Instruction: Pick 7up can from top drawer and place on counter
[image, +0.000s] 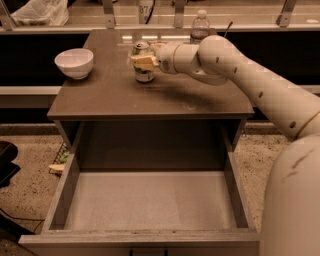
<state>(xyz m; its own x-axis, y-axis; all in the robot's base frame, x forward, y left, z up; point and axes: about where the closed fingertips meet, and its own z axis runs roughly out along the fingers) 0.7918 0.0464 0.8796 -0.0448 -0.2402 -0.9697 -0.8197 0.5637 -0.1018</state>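
the gripper (142, 61) holds the can (144, 75) on the counter (150, 100), a bowl (74, 62) to its left, a bottle (200, 26) behind right. the drawer (150, 202) lies open in front, below.

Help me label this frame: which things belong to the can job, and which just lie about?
Job: 7up can, held by the gripper over the counter; top drawer, open.
Lying about: white bowl, water bottle, plastic bag.
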